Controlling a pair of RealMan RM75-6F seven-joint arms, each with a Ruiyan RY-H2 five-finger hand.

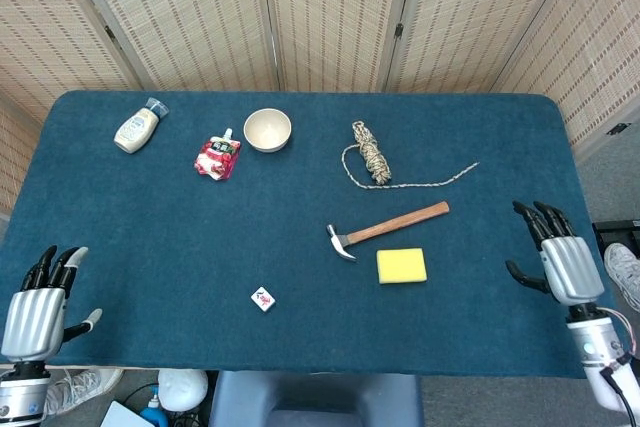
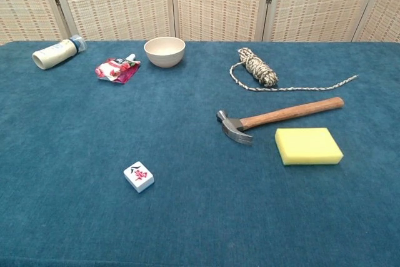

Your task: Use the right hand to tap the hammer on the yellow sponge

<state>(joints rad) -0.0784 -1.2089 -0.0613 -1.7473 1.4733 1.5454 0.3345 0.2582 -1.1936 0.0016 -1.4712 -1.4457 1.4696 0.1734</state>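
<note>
The hammer (image 1: 388, 228) (image 2: 275, 118) lies flat on the blue cloth, metal head to the left, wooden handle running up to the right. Just in front of its handle sits the yellow sponge (image 1: 401, 265) (image 2: 308, 146), apart from the hammer. My right hand (image 1: 562, 255) hovers at the table's right edge, fingers spread and empty, well away from both. My left hand (image 1: 38, 297) is at the near left corner, also open and empty. Neither hand appears in the chest view.
A coiled rope (image 1: 374, 157) (image 2: 257, 67) with a loose tail lies behind the hammer. A cream bowl (image 1: 267, 130), a red pouch (image 1: 217, 158) and a white bottle (image 1: 138, 126) stand along the back left. A small white tile (image 1: 263, 299) (image 2: 139, 176) lies near the front.
</note>
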